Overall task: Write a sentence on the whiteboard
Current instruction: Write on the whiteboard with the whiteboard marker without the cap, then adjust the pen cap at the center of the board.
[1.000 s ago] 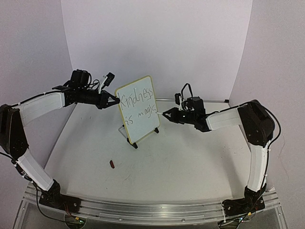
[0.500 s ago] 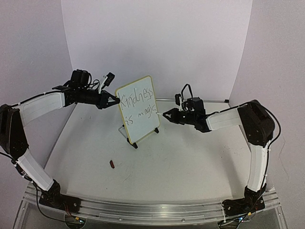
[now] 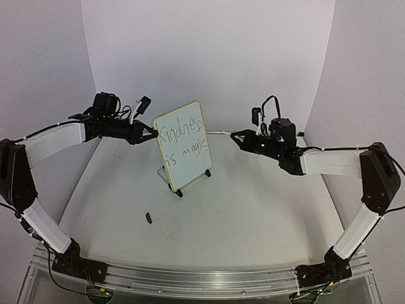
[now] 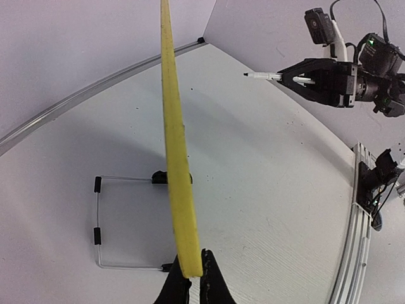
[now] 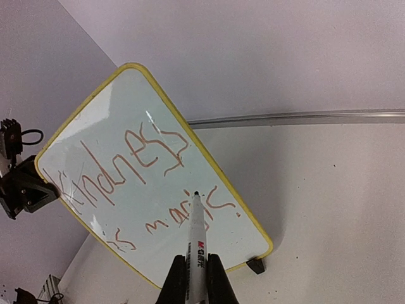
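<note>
The whiteboard (image 3: 185,152), yellow-framed, stands upright on small black feet at the table's middle back. The sentence (image 3: 182,135) reads "Kindness is magic" in two thin lines. My left gripper (image 3: 150,132) is shut on the board's left edge; the left wrist view shows the yellow rim (image 4: 174,139) edge-on, pinched between the jaws of the left gripper (image 4: 193,266). My right gripper (image 3: 245,139) is shut on a white marker (image 3: 235,135), its tip in the air to the right of the board. From the right wrist, the marker (image 5: 197,234) points at the whiteboard (image 5: 95,139) and the sentence (image 5: 142,158).
A small red cap (image 3: 149,218) lies on the table in front of the board. A thin wire stand (image 4: 98,221) props the board from behind. A metal rail (image 3: 202,278) runs along the near edge, and pale walls close in the back and sides.
My right arm has drawn back to the right and away from the board, taking the marker tip off its right edge. The left arm and the board have not moved.
</note>
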`<state>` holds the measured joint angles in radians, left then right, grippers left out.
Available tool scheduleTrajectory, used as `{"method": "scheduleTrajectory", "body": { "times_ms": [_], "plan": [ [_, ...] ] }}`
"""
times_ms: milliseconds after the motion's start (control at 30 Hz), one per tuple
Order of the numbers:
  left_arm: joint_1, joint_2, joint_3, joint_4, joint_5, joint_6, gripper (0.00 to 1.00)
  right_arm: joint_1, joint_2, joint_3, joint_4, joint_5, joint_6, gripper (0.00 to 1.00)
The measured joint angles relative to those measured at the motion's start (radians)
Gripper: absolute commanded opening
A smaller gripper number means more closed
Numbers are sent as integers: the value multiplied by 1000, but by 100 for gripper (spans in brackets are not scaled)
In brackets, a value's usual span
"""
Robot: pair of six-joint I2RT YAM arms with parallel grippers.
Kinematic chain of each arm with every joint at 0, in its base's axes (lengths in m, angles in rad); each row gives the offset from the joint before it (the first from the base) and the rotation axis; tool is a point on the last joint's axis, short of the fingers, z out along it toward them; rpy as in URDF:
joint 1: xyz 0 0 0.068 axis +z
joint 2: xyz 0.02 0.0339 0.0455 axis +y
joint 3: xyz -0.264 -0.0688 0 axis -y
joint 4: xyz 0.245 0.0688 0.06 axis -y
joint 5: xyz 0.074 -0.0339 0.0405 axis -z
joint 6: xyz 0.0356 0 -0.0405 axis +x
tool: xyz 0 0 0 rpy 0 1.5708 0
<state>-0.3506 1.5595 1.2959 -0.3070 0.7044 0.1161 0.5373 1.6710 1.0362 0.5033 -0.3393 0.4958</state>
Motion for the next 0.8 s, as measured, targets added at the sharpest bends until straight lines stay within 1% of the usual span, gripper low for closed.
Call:
{"method": "scheduleTrajectory", "body": {
  "times_ms": [333,567,633,800],
  "plan": [
    [9,-48,-35,-17,0,-21,0,0,-105,-70,-78,87,-38,0],
    [14,-63,-42,-33,0,-23,1,0,-163,-84,-126,119,-50,0],
    [16,-63,-42,-35,0,-25,7,0,-177,-84,-133,124,-51,0],
    [17,-63,-42,-53,-2,-46,35,0,-212,-84,-176,125,-53,0]
  ]
}}
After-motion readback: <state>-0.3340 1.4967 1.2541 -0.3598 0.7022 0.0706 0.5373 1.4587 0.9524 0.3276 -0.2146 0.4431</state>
